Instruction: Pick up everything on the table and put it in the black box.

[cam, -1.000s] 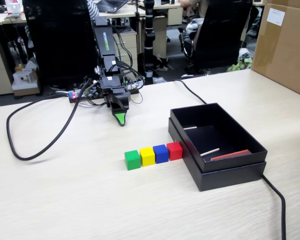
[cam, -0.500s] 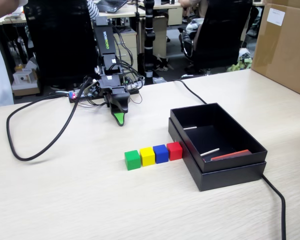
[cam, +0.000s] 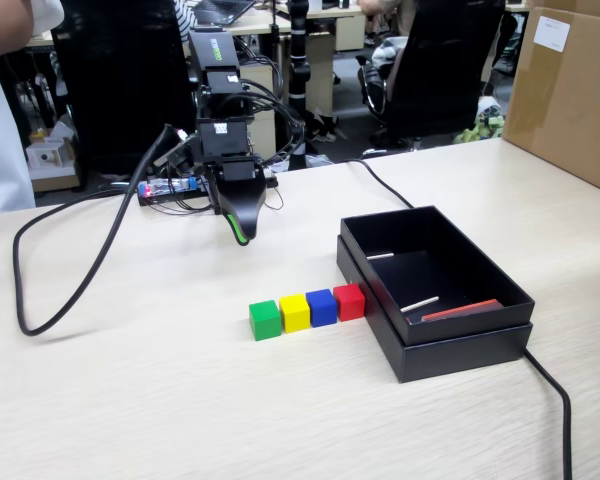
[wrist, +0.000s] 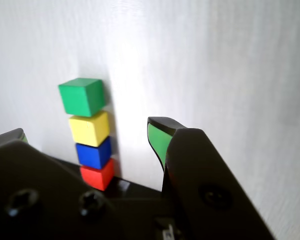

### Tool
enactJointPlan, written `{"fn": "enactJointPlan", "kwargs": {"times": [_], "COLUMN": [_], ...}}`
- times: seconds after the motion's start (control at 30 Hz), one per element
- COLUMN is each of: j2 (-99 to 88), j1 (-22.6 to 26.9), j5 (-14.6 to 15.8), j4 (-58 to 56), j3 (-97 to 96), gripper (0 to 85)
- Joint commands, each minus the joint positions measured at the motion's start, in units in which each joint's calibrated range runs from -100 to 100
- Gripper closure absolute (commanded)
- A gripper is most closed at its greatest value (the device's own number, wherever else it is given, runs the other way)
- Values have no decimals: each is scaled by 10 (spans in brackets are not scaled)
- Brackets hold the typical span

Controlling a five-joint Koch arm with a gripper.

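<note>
Ahead, 4 cubes (cam: 307, 308) beside black box (cam: 450, 345); pincer (cam: 241, 234) parted, clear.

arm (cam: 223, 110) raised off the table, gripper (cam: 242, 232) tip now hanging clear above it; loose cable (cam: 100, 262) pulled up at 10 o'clock.
</note>
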Motion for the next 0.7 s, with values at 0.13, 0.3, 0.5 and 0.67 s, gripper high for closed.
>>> {"fn": "enactJointPlan", "kwargs": {"times": [0.13, 0.3, 0.5, 0.67], "j2": [243, 367, 470, 527], "j1": [-1, 3, 5, 5], "j5": [7, 14, 14, 14], "j4": [-90, -128, -132, -134], "j3": [225, 323, 378, 420], "gripper": [382, 380, 379, 380]}}
